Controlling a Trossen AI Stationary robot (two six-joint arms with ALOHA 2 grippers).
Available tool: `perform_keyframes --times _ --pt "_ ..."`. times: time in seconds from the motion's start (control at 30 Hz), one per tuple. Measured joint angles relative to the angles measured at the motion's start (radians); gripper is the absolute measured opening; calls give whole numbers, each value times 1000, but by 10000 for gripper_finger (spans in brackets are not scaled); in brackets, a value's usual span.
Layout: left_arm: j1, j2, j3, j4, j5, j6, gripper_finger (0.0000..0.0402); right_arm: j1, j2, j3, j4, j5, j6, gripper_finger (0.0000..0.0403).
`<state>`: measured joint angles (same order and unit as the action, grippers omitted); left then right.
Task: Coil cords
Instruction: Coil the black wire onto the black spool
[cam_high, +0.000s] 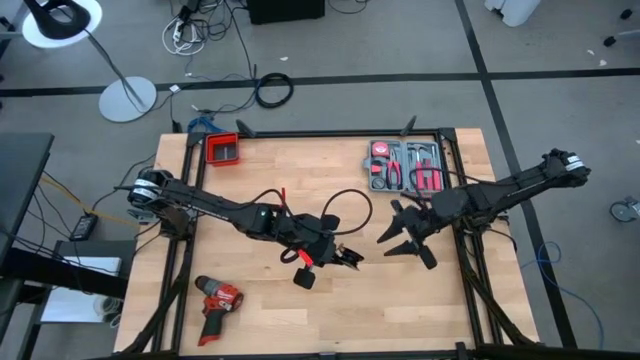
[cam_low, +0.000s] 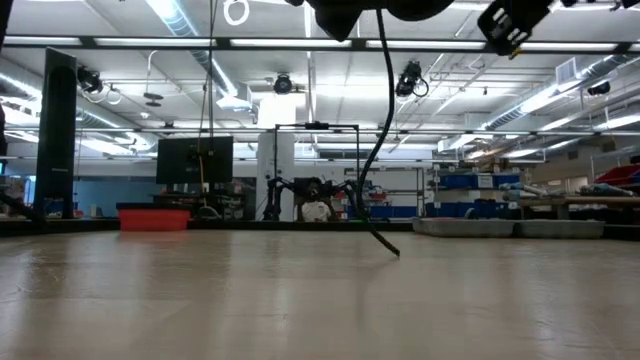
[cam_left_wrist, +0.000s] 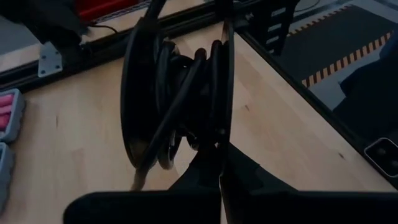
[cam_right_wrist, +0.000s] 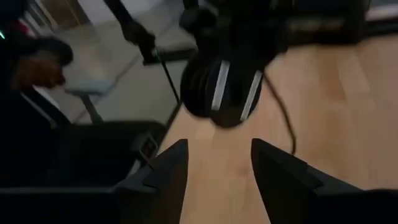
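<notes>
Cord (cam_high: 345, 200): thin, black, partly wound. In the left wrist view a bundle of loops (cam_left_wrist: 180, 99) is sitting pinched between the left gripper's (cam_left_wrist: 221, 165) closed fingers (cam_left_wrist: 205, 171), standing upright beyond the fingertips above the table (cam_high: 420, 320). In the high view the loose loop arching toward the table's middle and the strand trailing back along the left arm are the arm's own cable. In the low view one strand (cam_low: 380, 150) is hanging down from the raised bundle, its end touching the tabletop.

Left gripper (cam_high: 335, 255): sitting near the table's centre, clamped on the cord, lifted clear of the wood.

Right gripper (cam_high: 408, 238): hovering just beside the left one, on the toolbox side, fingers (cam_right_wrist: 168, 171) part open and holding nothing. In the right wrist view the wound bundle (cam_right_wrist: 224, 93) is hanging just ahead of the two fingertips, in line with the gap between them, not touching either.

Drill (cam_high: 215, 300): red, lying near the table's front edge on the left arm's side, well apart from the cord.

Bin (cam_high: 224, 150): red, sitting at the far corner on the left arm's side.

Toolbox (cam_high: 405, 165): open, grey with red-handled tools, lying at the far edge near the right arm.

Cable ring (cam_high: 273, 90): thicker, black, lying on the floor beyond the table.
</notes>
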<state>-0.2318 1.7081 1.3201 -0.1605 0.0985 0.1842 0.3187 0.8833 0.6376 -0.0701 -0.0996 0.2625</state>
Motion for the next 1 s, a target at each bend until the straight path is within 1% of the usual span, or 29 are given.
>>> perform_keyframes --times 0.2,0.27,0.33,0.47,0.6,0.8,1.0 --pt "0 0 0 67 0 20 0 56 73 -42 -25 173 -4 173" --pt "0 0 0 82 0 26 0 66 103 -77 33 232 -5 171" --pt "0 0 0 101 0 36 0 68 135 -125 152 264 -9 169" --pt "0 -1 0 127 -5 46 0 58 220 -210 423 267 5 168" --pt "0 -1 0 169 -18 71 0 45 333 -240 594 269 6 169" --pt "0 -1 0 224 -35 96 0 38 491 -218 736 269 4 169" --pt "0 -1 0 247 -47 100 0 19 584 -214 861 273 3 167"
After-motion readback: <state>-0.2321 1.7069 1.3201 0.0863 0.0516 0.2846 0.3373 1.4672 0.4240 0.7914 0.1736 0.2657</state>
